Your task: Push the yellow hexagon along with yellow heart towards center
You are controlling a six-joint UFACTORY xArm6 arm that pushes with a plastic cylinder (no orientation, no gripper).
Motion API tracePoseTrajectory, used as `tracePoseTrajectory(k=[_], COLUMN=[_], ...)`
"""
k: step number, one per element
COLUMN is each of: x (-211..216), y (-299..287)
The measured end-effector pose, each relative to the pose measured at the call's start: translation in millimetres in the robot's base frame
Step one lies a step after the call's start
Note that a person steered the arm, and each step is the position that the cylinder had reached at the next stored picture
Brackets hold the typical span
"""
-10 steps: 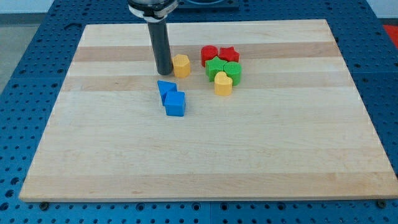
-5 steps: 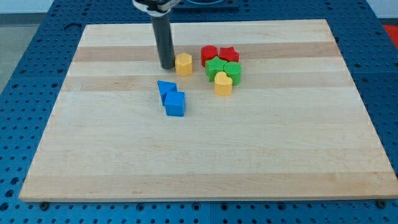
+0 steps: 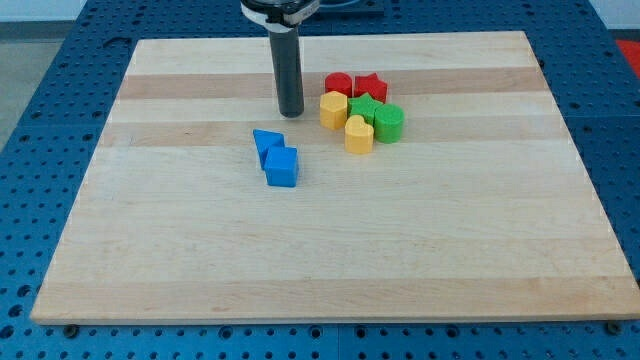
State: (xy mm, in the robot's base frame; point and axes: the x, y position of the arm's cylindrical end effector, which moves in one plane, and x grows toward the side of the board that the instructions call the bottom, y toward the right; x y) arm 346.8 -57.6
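Note:
The yellow hexagon [image 3: 333, 110] lies in the upper middle of the board, touching the cluster on its right. The yellow heart [image 3: 358, 133] sits just below and right of it. My tip [image 3: 291, 113] stands on the board to the left of the hexagon, with a gap between them. The dark rod rises from the tip to the view's top.
A red cylinder [image 3: 338, 85] and a red star [image 3: 371, 87] sit above the hexagon. A green star [image 3: 363, 108] and a green cylinder [image 3: 389, 122] are to its right. A blue triangle [image 3: 266, 144] and a blue cube [image 3: 281, 167] lie lower left. The wooden board [image 3: 330, 250] rests on a blue pegboard.
My tip moved right and pushed the yellow hexagon right into the cluster. The green blocks shifted slightly right. The rod now stands a little apart from the hexagon.

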Motion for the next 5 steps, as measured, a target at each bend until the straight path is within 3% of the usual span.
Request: tracePoseTrajectory(k=[1,5], x=[-36.0,-20.6], y=[6.8,44.1])
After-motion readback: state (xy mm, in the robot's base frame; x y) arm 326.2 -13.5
